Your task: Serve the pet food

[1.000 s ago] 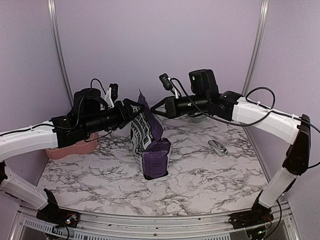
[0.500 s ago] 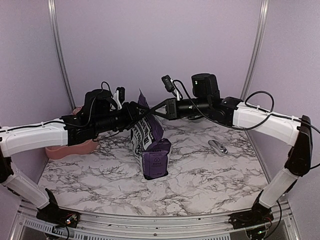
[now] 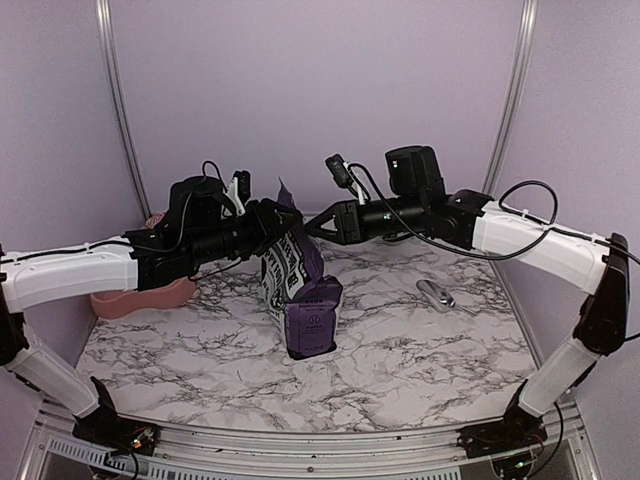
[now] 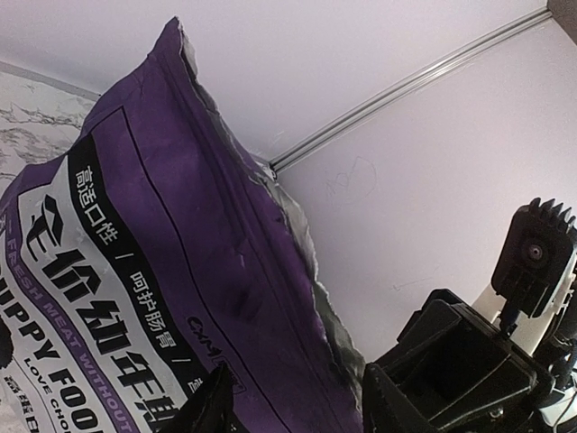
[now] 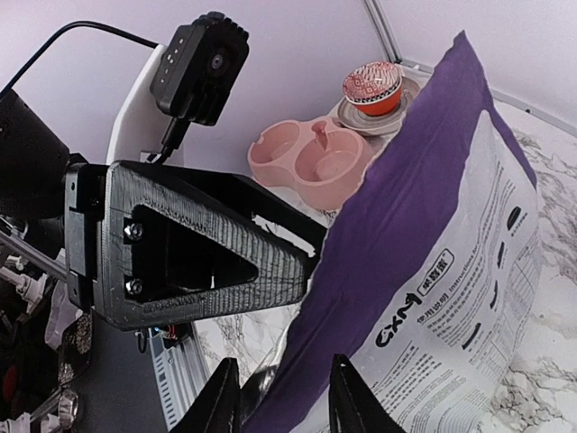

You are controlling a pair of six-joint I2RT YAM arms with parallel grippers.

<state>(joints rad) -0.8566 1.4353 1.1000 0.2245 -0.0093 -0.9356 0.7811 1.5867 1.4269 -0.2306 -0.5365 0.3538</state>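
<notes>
Bracketing the top edge of the pet food point(image 3: 300, 290) with the left tool point(image 3: 285, 224) and the right tool point(image 3: 307, 228), tips nearly meeting above it. Keeping the purple bag upright on its base mid-tabletop point(image 3: 420, 350), same spot as a second ago. Pushing the left tool forward onto the bag's upper corner since then, with elbow and wrist closer in. Shifting the right tool only slightly rightward. Setting fingers point(image 4: 215, 406) narrowly either side of the purple top seam in the left wrist view, likewise fingers point(image 5: 222, 397) in the right wrist view. Clamping or just touching: cannot tell for either. Leaving the pink double bowl point(image 3: 135, 300) behind the left arm and the metal scoop point(image 3: 437, 293) lying well apart on the right, both unmoved.
</notes>
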